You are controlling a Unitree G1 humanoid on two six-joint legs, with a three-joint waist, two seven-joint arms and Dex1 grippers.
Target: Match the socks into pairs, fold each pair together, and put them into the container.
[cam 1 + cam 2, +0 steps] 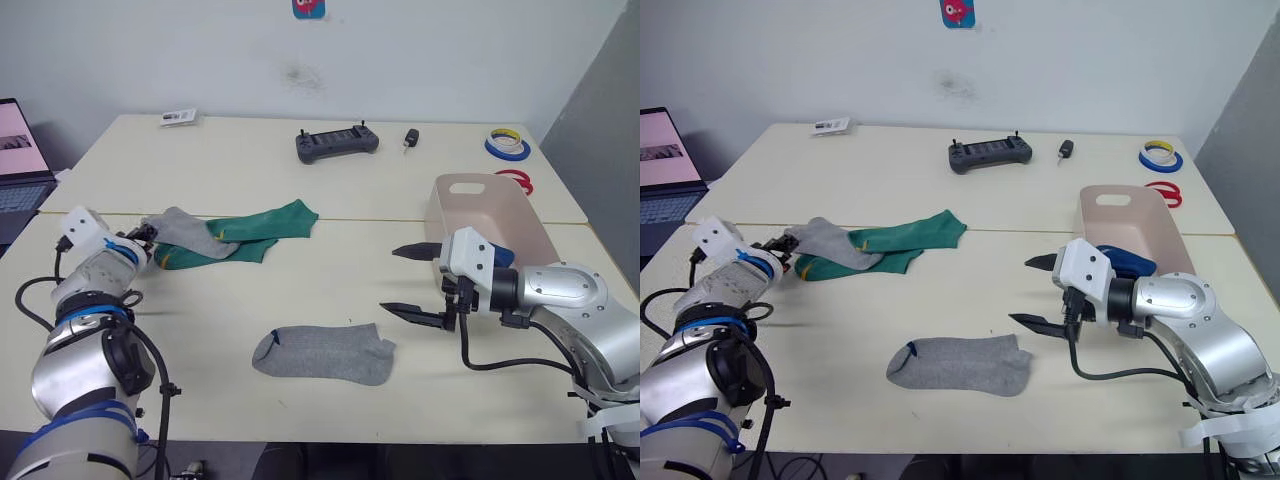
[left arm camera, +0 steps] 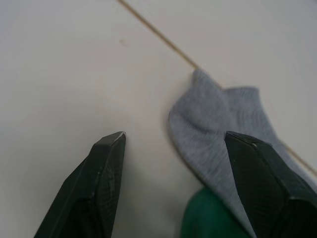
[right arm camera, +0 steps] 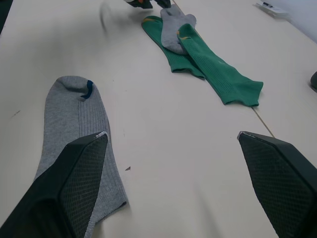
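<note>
One grey sock (image 1: 323, 354) lies flat on the near part of the table (image 1: 250, 160), its toe with a small blue mark towards my left. The second grey sock (image 1: 187, 231) lies further off to my left, draped over the end of two green socks (image 1: 262, 228) that stretch side by side along the seam between the two tabletops; yellow marks show at their left ends. The container (image 1: 490, 215) stands on my right side of the table, and something dark blue (image 1: 1127, 262) lies inside it, mostly hidden behind my right arm, so I cannot tell whether it is one sock or two.

My left gripper (image 1: 147, 235) is at the left end of the far grey sock, its fingers spread apart; in my left wrist view one finger (image 2: 94, 191) is over bare table and the other (image 2: 270, 186) is over the sock's grey fabric. Whether the tips touch the cloth I cannot tell.

My right gripper (image 1: 410, 283) hovers between the near grey sock and the container, fingers wide open and holding nothing. In my right wrist view the near sock lies under one finger (image 3: 69, 186).

At the far edge of the table are a black handheld controller (image 1: 337, 142), a small dark object (image 1: 411, 138), a white label (image 1: 179, 117) and rolls of tape (image 1: 508, 146). A laptop (image 1: 20, 160) sits off to my left.
</note>
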